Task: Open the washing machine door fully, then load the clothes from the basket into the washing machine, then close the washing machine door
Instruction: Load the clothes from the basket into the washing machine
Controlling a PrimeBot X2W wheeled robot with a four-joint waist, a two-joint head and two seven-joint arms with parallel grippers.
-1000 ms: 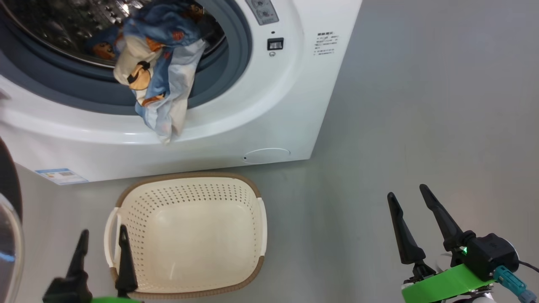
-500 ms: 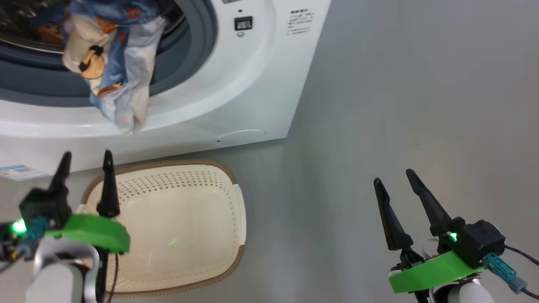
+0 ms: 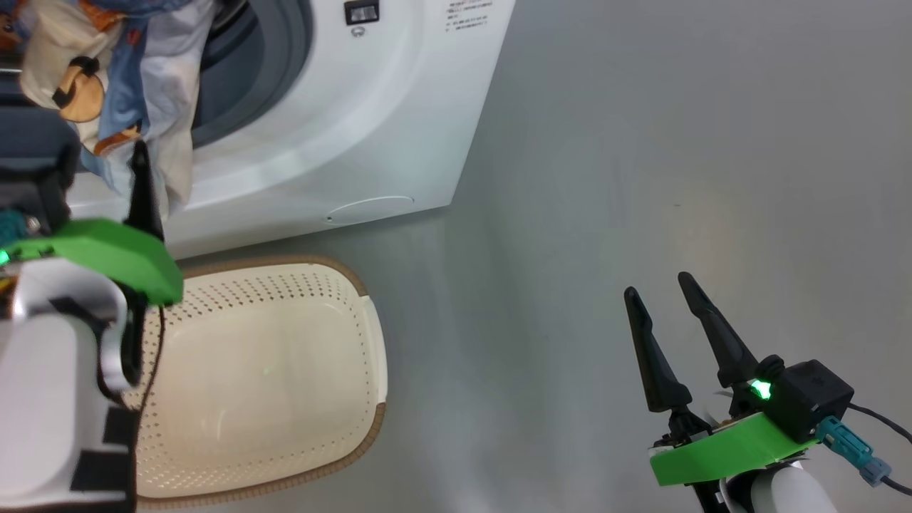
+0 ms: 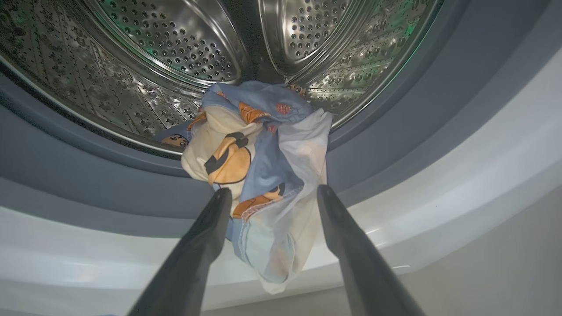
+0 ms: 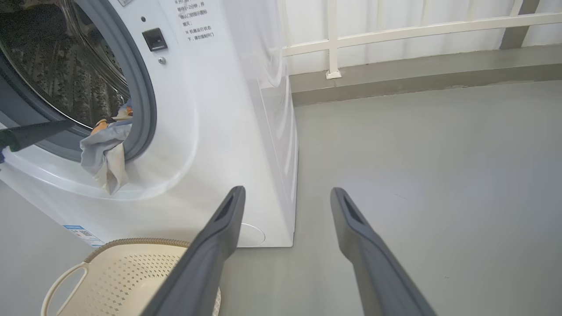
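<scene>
You're mid-loading: your spread left claw point(image 4: 273, 191) straddles the light-blue cartoon-print clothes point(image 4: 246, 153) hanging out of the boxy white washing machine point(image 3: 370, 107); next, probably push them inside.

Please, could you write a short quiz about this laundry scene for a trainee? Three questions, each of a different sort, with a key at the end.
1. True or false: the basket holds a garment.
2. Where are the clothes? A) folded on the floor; B) hanging out over the grey gasket at the mouth of the washing machine; C) wholly inside the drum.
3. Fill the gap: the left claw, pointing at the clothes, is ____ (open or shut).

Key: 1 false; 2 B; 3 open.
</scene>
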